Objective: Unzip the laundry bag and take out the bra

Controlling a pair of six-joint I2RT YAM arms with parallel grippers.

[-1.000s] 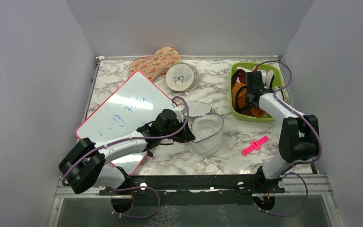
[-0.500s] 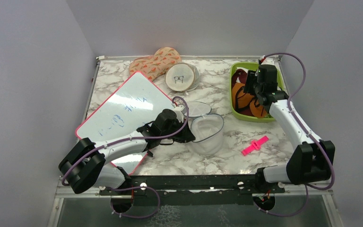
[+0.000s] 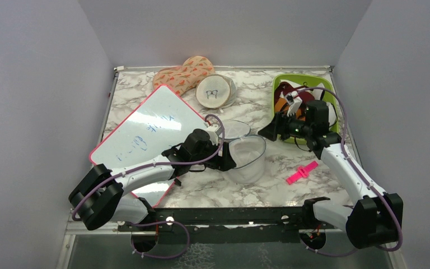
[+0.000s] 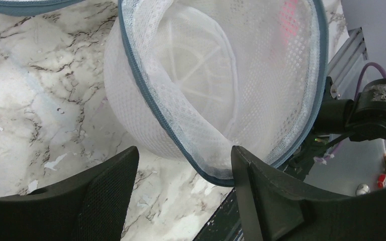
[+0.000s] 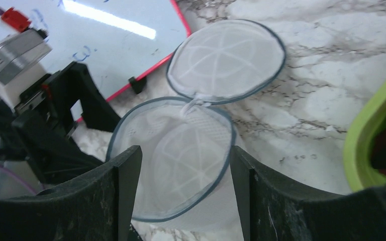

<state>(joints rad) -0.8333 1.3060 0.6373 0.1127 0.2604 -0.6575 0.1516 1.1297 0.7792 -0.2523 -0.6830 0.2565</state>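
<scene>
The laundry bag (image 3: 247,158) stands unzipped on the marble table, its round lid (image 3: 235,128) flipped open behind it. Inside I see only white mesh (image 4: 206,75). My left gripper (image 3: 229,162) is open at the bag's left side. In the left wrist view the grey-blue rim (image 4: 181,145) hangs between the left gripper's (image 4: 183,186) spread fingers, close to the right one, unpinched. My right gripper (image 3: 267,133) hovers open just right of the lid, empty, looking down on the bag (image 5: 181,155). The orange bra (image 3: 281,105) lies in the green bin (image 3: 308,78), partly hidden by the right arm.
A whiteboard (image 3: 151,129) with a red edge lies under the left arm. A beige round pouch (image 3: 214,92) and a carrot-print cloth (image 3: 185,73) sit at the back. A dark red garment (image 3: 285,89) shares the bin. A pink clip (image 3: 302,172) lies front right.
My left gripper has opened and let go of the bag's rim. The right arm has swung from over the green bin towards the bag, its jaws spreading wider.
</scene>
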